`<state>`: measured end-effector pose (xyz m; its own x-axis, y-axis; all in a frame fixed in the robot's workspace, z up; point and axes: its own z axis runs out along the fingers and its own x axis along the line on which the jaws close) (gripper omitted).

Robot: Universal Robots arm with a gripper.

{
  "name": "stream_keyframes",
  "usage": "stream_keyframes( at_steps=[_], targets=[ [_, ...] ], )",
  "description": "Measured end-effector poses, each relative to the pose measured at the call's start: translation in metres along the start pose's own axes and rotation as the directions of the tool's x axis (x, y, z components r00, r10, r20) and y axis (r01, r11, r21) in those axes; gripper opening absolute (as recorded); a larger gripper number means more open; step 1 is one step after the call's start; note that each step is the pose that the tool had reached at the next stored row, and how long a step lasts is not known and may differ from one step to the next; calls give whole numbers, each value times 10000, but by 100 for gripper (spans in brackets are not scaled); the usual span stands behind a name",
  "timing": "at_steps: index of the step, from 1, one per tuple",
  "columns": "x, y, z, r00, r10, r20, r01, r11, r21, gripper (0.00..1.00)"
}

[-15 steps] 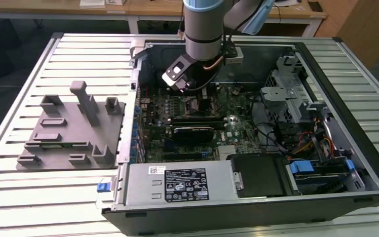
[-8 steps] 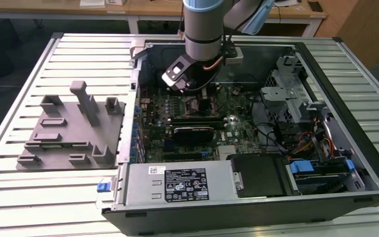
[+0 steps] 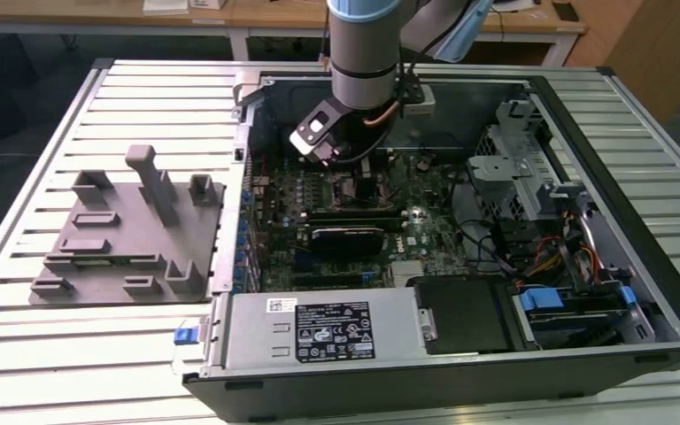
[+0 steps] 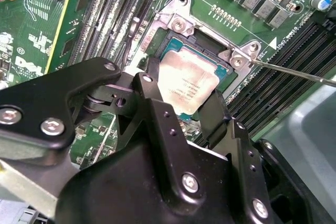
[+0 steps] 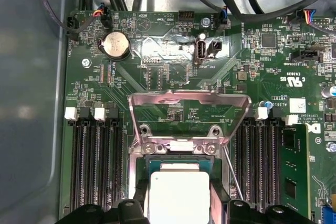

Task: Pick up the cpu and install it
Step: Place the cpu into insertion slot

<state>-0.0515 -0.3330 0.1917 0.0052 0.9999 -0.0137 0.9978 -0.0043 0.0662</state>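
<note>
The cpu (image 4: 188, 80) is seen directly between the claw's (image 4: 182, 94) two black fingers (image 4: 214, 115), with its silvery plate turned upward, within the frame of the open socket (image 4: 170, 43) on the motherboard (image 5: 157, 72). The claw is narrowed to the chip's width. Its fingers are pressed against two opposite edges of the cpu, so the chip is gripped. Whether the chip is fully seated cannot be told.

Just beyond the fingertips, the hinged metal load plate (image 5: 157, 98) is stood open, and a thin lever rod (image 4: 294, 72) is angled away beside one finger. Banks of black memory slots (image 5: 94, 166) are laid out on both sides of the claw. A coin battery (image 5: 115, 44) is mounted farther out, past the load plate.

In the exterior view the arm (image 3: 364, 44) is seen standing over an open computer case (image 3: 435, 381), which is laid on a slatted table (image 3: 33, 133). A grey fixture tray (image 3: 127, 230) is set well apart from the claw, toward the exterior view's left.
</note>
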Motion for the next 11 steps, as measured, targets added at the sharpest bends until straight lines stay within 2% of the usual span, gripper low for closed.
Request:
stream_keyframes(
  at_steps=[11],
  targets=[
    [4, 0, 3, 10000, 0, -3, 0, 10000, -1, 55]
  ],
)
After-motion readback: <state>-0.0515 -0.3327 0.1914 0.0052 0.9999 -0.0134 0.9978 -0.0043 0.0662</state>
